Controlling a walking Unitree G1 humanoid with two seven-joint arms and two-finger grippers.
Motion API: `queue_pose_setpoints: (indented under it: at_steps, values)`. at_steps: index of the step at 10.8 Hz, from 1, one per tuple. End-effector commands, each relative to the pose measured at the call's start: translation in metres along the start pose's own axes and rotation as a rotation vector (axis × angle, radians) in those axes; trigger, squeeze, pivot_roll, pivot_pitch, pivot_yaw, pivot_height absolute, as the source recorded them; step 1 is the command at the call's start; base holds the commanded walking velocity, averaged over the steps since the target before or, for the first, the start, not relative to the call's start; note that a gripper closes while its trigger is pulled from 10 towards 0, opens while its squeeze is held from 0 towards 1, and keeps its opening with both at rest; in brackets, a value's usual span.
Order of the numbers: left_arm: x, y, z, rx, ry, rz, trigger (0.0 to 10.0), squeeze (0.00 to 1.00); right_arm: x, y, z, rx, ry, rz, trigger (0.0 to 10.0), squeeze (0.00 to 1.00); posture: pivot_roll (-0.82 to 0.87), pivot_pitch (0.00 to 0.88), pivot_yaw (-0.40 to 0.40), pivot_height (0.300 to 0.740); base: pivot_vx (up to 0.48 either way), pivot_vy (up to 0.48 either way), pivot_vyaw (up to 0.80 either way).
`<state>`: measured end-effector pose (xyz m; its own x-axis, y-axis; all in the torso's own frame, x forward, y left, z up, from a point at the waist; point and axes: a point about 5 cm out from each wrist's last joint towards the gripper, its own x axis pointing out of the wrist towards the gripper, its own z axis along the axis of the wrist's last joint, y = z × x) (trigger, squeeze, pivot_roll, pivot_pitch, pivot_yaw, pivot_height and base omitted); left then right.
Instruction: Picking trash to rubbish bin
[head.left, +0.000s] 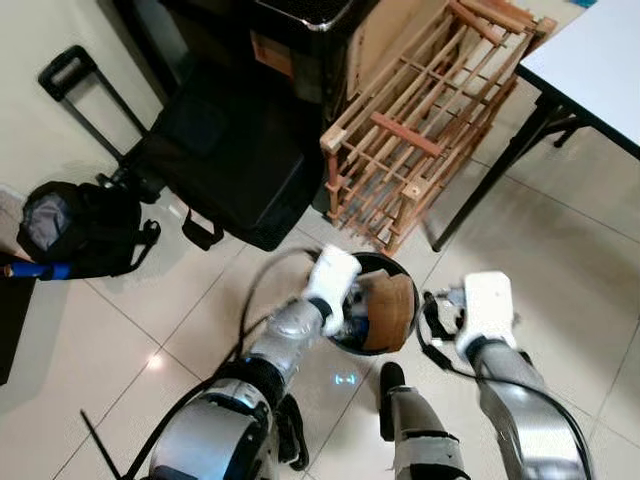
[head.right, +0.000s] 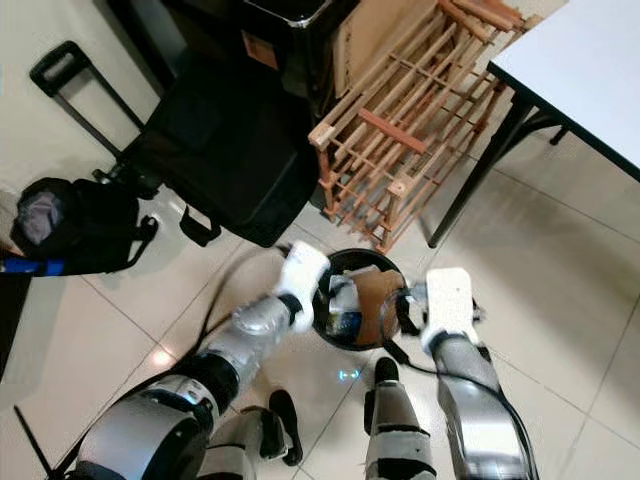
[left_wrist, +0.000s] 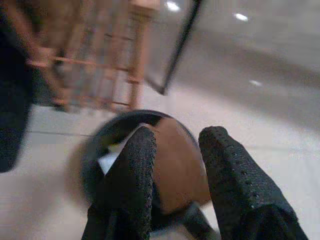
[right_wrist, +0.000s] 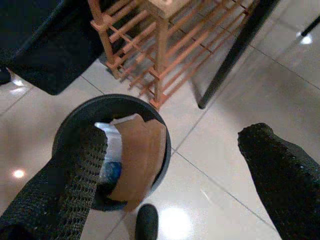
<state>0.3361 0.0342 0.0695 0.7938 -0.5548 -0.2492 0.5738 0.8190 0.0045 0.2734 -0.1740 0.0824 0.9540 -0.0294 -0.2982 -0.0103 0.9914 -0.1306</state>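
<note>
One rubbish bin (right_wrist: 67, 130) holds one cardboard piece (right_wrist: 142, 155), one wrapper (right_wrist: 111, 145).

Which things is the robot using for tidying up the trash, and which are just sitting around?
For the job:
- black rubbish bin
- brown cardboard sticking out of the bin
- left gripper, open above the bin
- right gripper, open beside the bin

Just lying about:
- wooden rack
- black suitcase
- black bag
- white table
</note>
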Motion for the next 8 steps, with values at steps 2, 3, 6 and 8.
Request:
queue_pose_setpoints:
  at_steps: [2, 3, 6, 8]
  values:
    - [-0.008, 0.012, -0.012, -0.004, 0.015, 0.143, 10.0, 0.0, 0.011, 0.001, 0.002, 0.008, -0.015, 0.015, 10.0, 0.0, -0.18, 0.227, 0.112, 0.74, 0.0, 0.0, 0.0]
    - [-0.019, 0.04, -0.009, 0.02, -0.028, 0.231, 10.0, 0.0, 0.019, 0.003, 0.011, 0.003, -0.045, 0.029, 10.0, 0.0, -0.17, 0.196, 0.108, 0.74, 0.0, 0.0, 0.0]
    - [-0.027, 0.069, 0.018, 0.035, -0.17, 0.368, 10.0, 0.0, 0.035, 0.005, 0.031, 0.015, -0.13, 0.019, 10.0, 0.0, -0.15, 0.131, 0.106, 0.74, 0.0, 0.0, 0.0]
    - [-0.03, 0.078, 0.038, 0.046, -0.268, 0.423, 10.0, 0.0, 0.044, 0.001, 0.057, 0.051, -0.242, -0.005, 10.0, 0.0, -0.14, 0.088, 0.105, 0.74, 0.0, 0.0, 0.0]
